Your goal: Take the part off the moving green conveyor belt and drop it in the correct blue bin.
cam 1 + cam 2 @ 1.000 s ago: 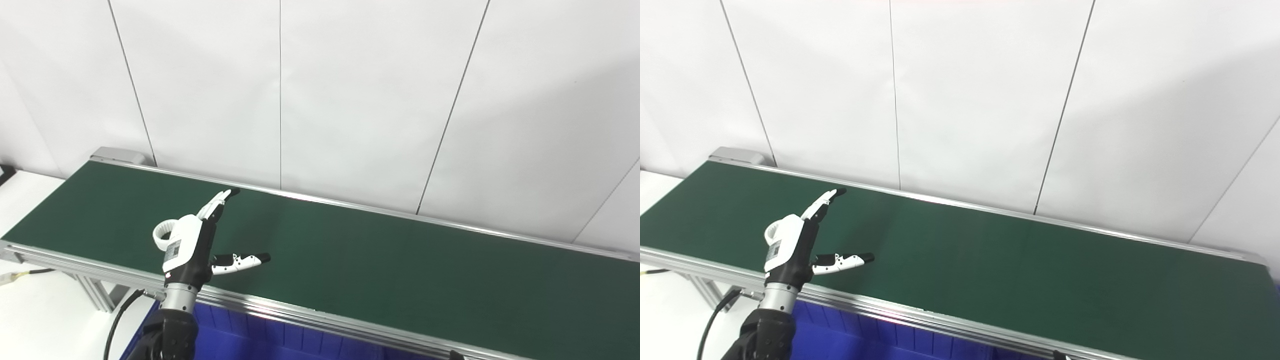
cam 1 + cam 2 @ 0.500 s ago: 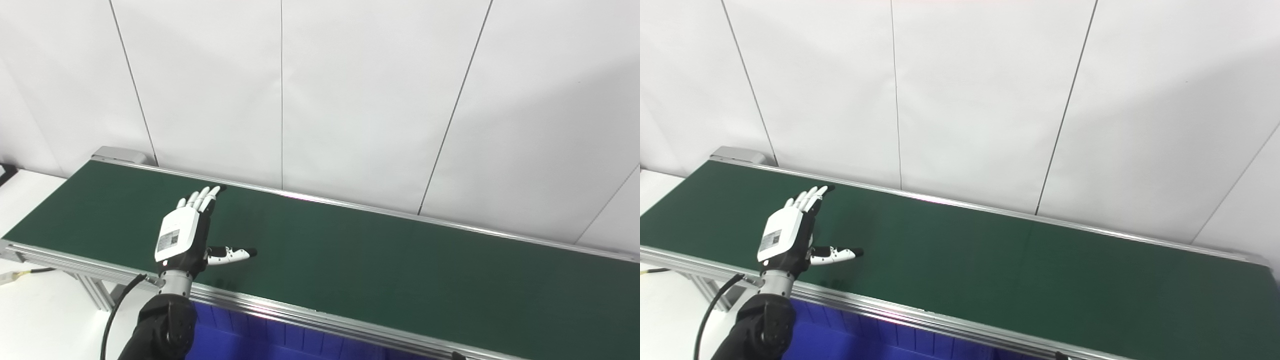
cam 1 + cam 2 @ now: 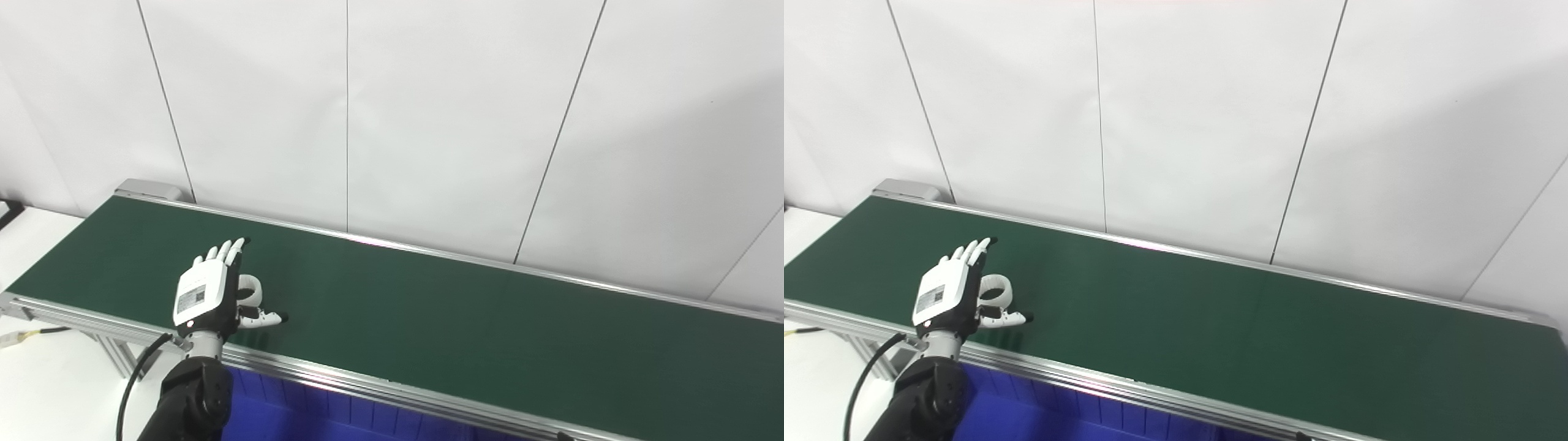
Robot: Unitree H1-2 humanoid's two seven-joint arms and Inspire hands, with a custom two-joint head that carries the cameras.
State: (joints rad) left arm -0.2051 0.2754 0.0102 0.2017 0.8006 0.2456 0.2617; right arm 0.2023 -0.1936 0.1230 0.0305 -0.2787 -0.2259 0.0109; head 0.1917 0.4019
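A white ring-shaped part lies on the green conveyor belt near its left end. My left hand is open, back of the hand towards me, fingers pointing away over the belt. The ring sits just right of the palm, between the fingers and the thumb; the palm hides its left side. I cannot tell whether the hand touches it. In the right eye view the ring shows beside the hand. The right hand is not in view.
A blue bin sits below the belt's near aluminium rail. A white panelled wall stands right behind the belt. A white table surface and a cable are at the lower left.
My left hand has turned from edge-on to back-facing and moved left and nearer. The ring, first at the hand's left and then hidden, now shows at the palm's right.
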